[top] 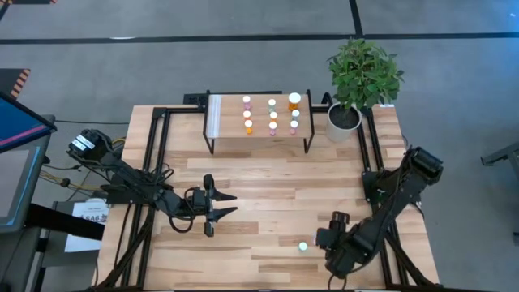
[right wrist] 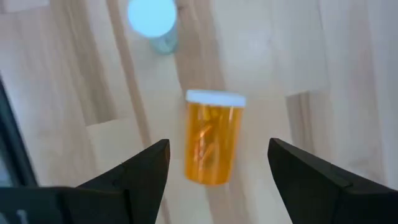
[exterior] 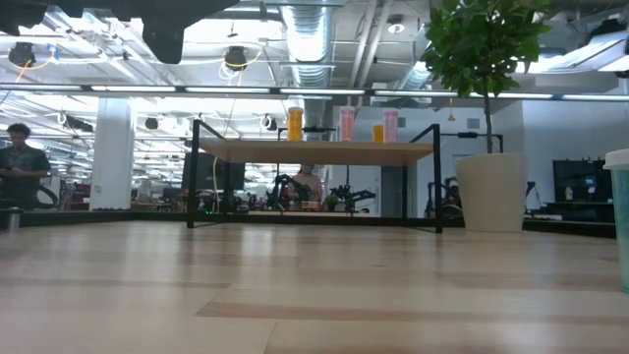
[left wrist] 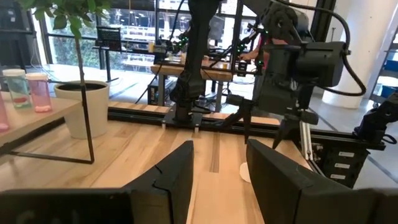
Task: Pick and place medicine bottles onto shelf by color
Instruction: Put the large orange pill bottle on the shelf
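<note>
Orange medicine bottle [right wrist: 213,140] below spread right gripper [right wrist: 217,168]; pick step, next descend, pinch. Left gripper [top: 217,206] spread, idle.

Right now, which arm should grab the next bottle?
Right. The right gripper hangs open directly over an orange bottle, fingers on either side. The left gripper is open mid-table, no bottle near it.
</note>
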Robot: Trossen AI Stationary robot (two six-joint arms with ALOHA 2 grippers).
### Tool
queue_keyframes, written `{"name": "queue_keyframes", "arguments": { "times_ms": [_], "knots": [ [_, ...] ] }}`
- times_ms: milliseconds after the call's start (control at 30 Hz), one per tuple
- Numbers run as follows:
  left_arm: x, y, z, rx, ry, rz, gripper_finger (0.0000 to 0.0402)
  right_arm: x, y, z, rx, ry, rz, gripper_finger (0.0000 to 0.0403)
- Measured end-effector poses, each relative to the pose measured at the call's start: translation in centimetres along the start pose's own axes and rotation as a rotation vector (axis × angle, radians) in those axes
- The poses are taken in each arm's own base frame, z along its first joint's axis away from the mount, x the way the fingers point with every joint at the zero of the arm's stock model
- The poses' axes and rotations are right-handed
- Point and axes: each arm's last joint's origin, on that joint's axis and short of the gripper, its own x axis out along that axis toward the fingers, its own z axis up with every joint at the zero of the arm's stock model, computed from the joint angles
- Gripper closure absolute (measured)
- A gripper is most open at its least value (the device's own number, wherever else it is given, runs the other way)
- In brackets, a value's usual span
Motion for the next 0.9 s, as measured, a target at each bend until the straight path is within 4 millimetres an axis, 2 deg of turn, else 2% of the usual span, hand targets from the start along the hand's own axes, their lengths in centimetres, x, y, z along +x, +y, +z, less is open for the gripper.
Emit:
{"name": "queue_keyframes", "arguments": {
  "times_ms": [133, 267, 333, 533, 600, 767, 900],
  "knots": [
    [0.0, 0.0, 0.0, -0.003, 0.002, -0.018, 0.0265, 1.2, -0.6, 0.8, -0.007, 0.007, -0.003, 0.0107],
    [0.0, -0.1, 0.0, -0.006, 0.004, -0.04, 0.0265, 2.9, -1.2, 0.3, 0.0, 0.043, 0.011, 0.0107],
    [0.0, -0.1, 0.0, -0.006, 0.004, -0.042, 0.0265, 2.6, -1.4, -0.5, 0.012, 0.039, 0.012, 0.0107],
    [0.0, -0.1, -0.1, -0.001, 0.009, -0.038, 0.0265, -0.2, -2.1, -2.7, 0.084, -0.123, 0.099, 0.0107],
    [0.0, -0.1, -0.1, -0.002, 0.008, -0.038, 0.0265, -0.1, -2.2, -3.4, 0.09, -0.145, 0.141, 0.0107],
    [0.0, -0.1, -0.1, -0.002, 0.007, -0.034, 0.0265, 2.3, -2.2, -4.8, 0.09, -0.118, 0.101, 0.0107],
    [0.0, -0.1, -0.1, -0.003, 0.006, -0.033, 0.0265, 4.0, -1.9, -4.7, 0.085, -0.094, 0.05, 0.0107]
  ]
}}
